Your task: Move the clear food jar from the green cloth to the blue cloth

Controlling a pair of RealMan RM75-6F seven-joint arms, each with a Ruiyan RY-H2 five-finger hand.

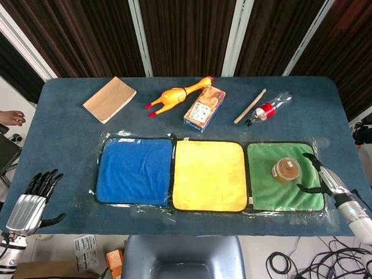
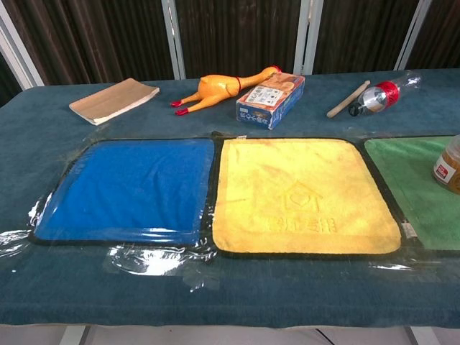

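Nothing is moved yet: the jar (image 1: pixel 286 170) stands on the green cloth (image 1: pixel 264 189), the right hand (image 1: pixel 321 174) just beside it, fingers apart, seemingly not touching. The blue cloth (image 1: pixel 135 171) lies bare; the left hand (image 1: pixel 34 197) idles, fingers spread.

- The left hand (image 1: pixel 34 200) has a silver metal back, black fingers (image 1: pixel 45 181) and a black thumb.
- The right hand (image 1: pixel 323 174) has thin black fingers and a silver-grey body, on a white wrist (image 1: pixel 359 218).
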